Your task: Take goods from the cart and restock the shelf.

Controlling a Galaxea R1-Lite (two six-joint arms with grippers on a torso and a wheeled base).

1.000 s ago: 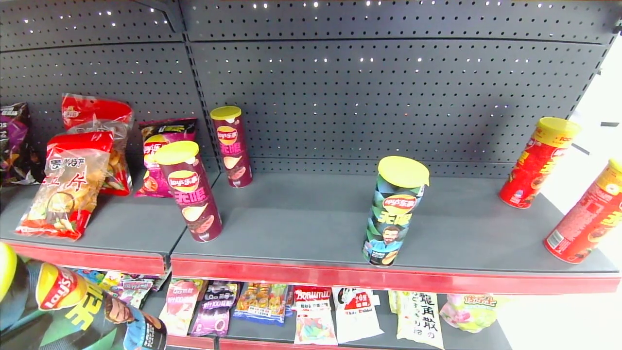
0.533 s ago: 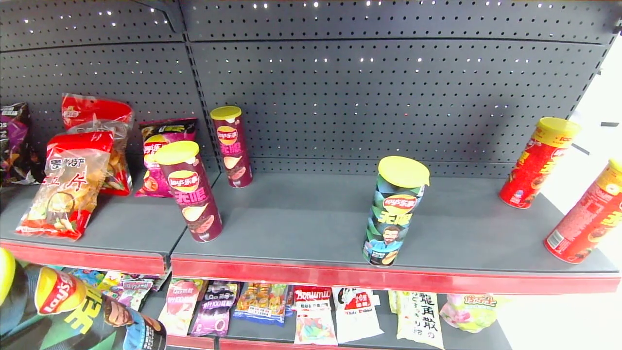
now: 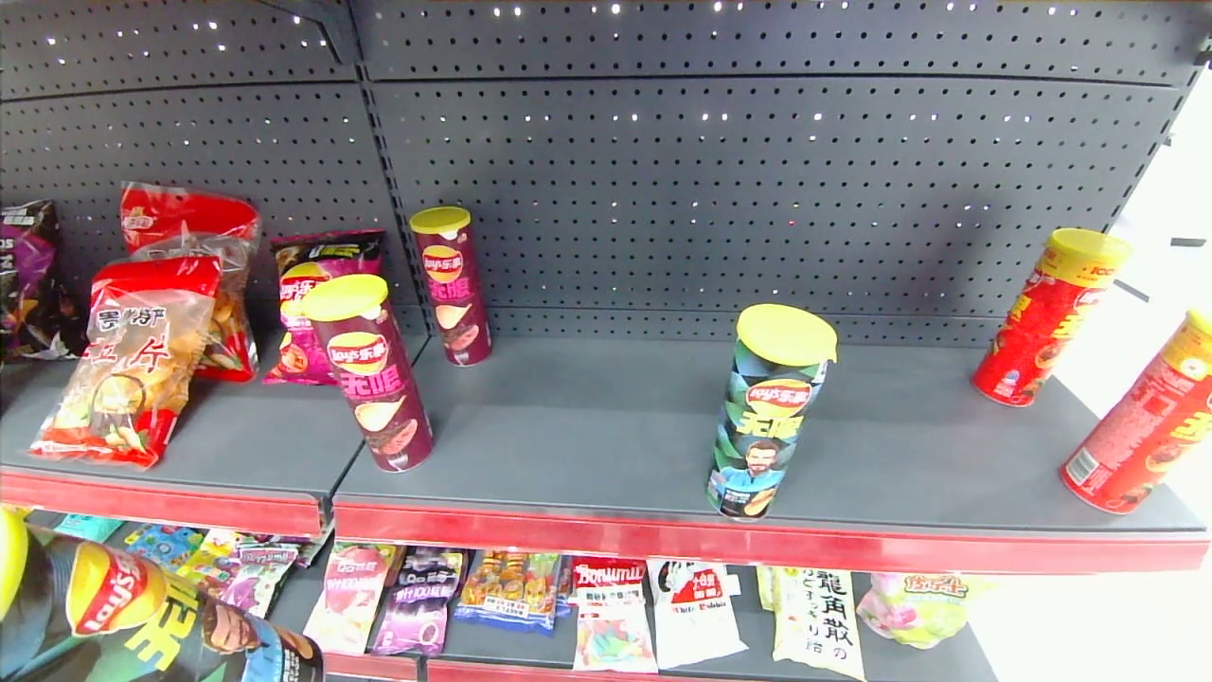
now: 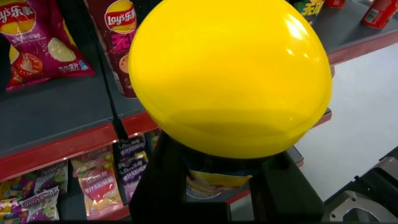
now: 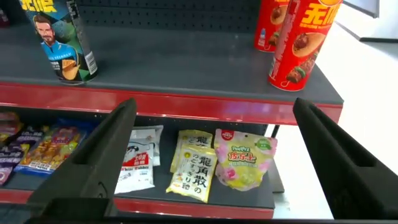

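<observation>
1. The black fingers (image 4: 152, 186) of the left gripper (image 4: 221, 190) are pressed against opposite sides of the held chip can (image 3: 142, 616), just under its yellow lid (image 4: 230, 74).
2. The held chip can, dark green and black, is recorded at the lower left of the head view. It is tilted, with the lid end toward the left. It is carried off the shelves, lower than the red front edge (image 3: 757, 545) of the upper shelf (image 3: 606, 417), and in front of the snack packets (image 3: 606, 616) laid on the lower shelf (image 3: 947, 663).
3. The fingers (image 5: 93, 168) of the right gripper (image 5: 214, 106) are spread wide, with nothing between them. The gripper is placed in front of the shelving, about level with the red front edge.
4. A standing green can (image 3: 769, 417) of the same design is noted on the upper shelf, right of centre and close to the front edge.
5. Two maroon cans are noted to the left: a front maroon can (image 3: 371, 374) near the edge and a rear maroon can (image 3: 452, 284) by the pegboard back panel (image 3: 720, 189).
6. Two red cans are noted at the right end: a rear red can (image 3: 1049, 317) and a front red can (image 3: 1141, 417), set apart from each other.
7. Clear red-topped bags (image 3: 133, 360) and a magenta chip bag (image 3: 317, 303) are seen at the left end of the upper shelf.
</observation>
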